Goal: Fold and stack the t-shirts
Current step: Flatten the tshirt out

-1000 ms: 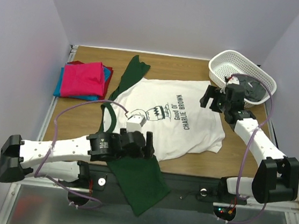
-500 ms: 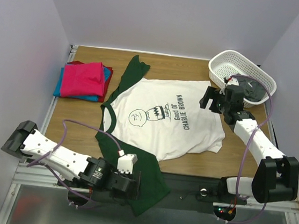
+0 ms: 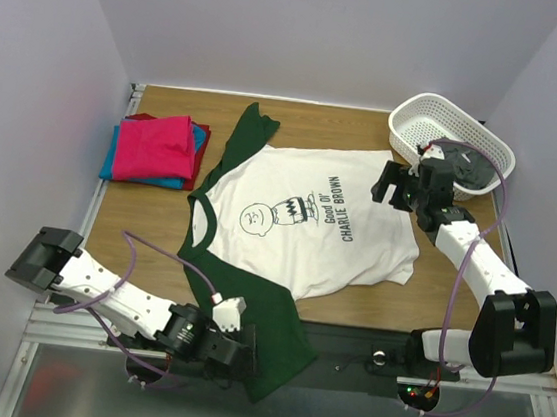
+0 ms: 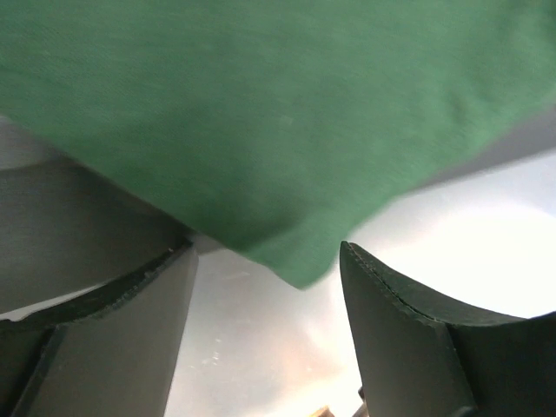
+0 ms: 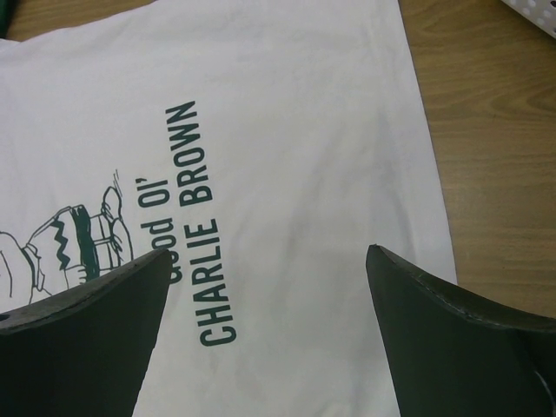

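Your white t-shirt (image 3: 307, 227) lies spread flat, print up, across the middle of the desk (image 3: 146, 219). Its long axis runs left to right with a slight tilt: the green-trimmed collar points toward your left arm, the hem toward your right arm. The cartoon figure and the "Good Ol' Charlie Brown" lettering sit sideways in the top view. The far sleeve (image 3: 249, 133), dark green, stretches toward the back edge. The near sleeve (image 3: 259, 332), also dark green, drapes over the desk's front edge.

Your left gripper (image 3: 245, 351) sits low at that front edge, just beside the hanging sleeve. In its wrist view the gripper (image 4: 265, 252) stands parted, with the sleeve's corner (image 4: 261, 113) dipping between the fingers, unpinched.

Your right gripper (image 3: 390, 186) hovers over the hem end, spread wide and holding nothing; its wrist view shows the lettering between the fingers (image 5: 269, 256).

The folded t-shirts (image 3: 155, 147) are stacked at the left, magenta on top, with blue and red edges showing beneath. The white lattice basket (image 3: 419, 119) stands at the far right corner with a dark cloth (image 3: 469, 168) inside.
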Controlling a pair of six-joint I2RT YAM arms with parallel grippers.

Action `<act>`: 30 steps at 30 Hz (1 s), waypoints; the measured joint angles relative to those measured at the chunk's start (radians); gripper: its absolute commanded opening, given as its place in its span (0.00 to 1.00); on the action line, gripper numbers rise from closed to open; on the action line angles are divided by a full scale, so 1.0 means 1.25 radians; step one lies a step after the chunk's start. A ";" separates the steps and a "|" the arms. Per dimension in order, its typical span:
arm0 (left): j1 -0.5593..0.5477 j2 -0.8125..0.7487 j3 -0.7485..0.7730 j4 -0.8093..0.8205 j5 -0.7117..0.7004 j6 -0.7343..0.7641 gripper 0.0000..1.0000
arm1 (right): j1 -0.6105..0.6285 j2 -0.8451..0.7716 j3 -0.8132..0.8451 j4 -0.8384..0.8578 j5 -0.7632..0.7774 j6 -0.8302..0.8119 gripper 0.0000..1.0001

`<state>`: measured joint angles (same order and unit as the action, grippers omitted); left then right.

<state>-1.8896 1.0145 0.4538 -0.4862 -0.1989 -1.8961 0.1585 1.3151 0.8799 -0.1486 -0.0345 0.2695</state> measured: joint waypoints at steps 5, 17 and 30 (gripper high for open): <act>0.000 -0.003 -0.002 0.018 -0.003 -0.014 0.76 | 0.000 -0.005 0.000 0.000 -0.002 0.000 1.00; 0.000 0.101 -0.011 0.148 0.017 -0.022 0.09 | 0.000 -0.057 -0.004 0.003 -0.015 0.010 1.00; 0.111 -0.038 -0.028 0.059 -0.131 0.006 0.00 | -0.001 -0.116 -0.091 0.005 -0.015 0.030 1.00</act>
<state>-1.7508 0.9665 0.4187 -0.4129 -0.3622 -1.8881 0.1570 1.1698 0.7662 -0.1425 -0.0528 0.3073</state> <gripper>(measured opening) 0.037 0.995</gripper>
